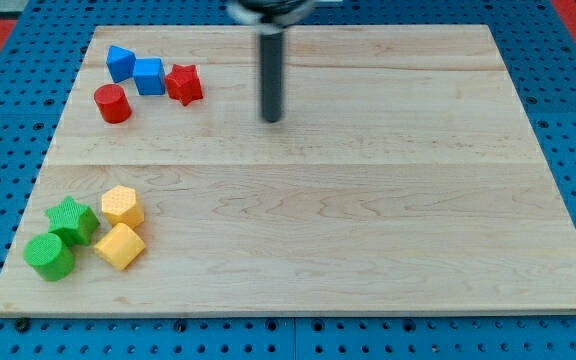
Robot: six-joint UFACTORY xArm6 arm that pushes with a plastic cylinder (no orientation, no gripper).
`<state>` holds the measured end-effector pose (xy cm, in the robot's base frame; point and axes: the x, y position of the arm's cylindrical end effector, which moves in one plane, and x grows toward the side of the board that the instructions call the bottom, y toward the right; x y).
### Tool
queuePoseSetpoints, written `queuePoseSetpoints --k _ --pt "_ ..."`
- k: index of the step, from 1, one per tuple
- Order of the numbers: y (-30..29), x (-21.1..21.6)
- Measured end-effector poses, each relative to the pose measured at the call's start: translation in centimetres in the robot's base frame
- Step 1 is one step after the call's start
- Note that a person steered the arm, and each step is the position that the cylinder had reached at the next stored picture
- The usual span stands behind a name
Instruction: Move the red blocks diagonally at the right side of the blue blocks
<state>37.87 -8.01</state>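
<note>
Two blue blocks sit at the view's top left: a blue irregular block point(120, 62) and a blue cube point(149, 76) touching it on its right. A red star block point(183, 84) touches the blue cube's right side. A red cylinder point(112, 103) stands just below the blue blocks. My tip point(271, 119) is on the board to the right of the red star, well apart from it, touching no block.
At the view's bottom left stand a green star block point(72, 220), a green cylinder point(49, 256), a yellow hexagonal block point(122, 206) and a yellow cube point(120, 246). The wooden board point(368, 220) lies on a blue pegboard.
</note>
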Motion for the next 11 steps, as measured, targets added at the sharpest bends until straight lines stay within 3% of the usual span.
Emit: queuePoseSetpoints --k 1,2,4,5,6,7,8,9,10,11 --pt "-16.1 1.2" --pt "-22.0 -0.4" --pt "1.1 -6.3" --pt "0.6 -6.5" --pt "-5.9 -8.1" --pt "1.5 -10.3" --pt "12.8 -10.3" --pt "7.5 -9.7" --pt "6.4 -12.5" --pt "17.5 -14.0"
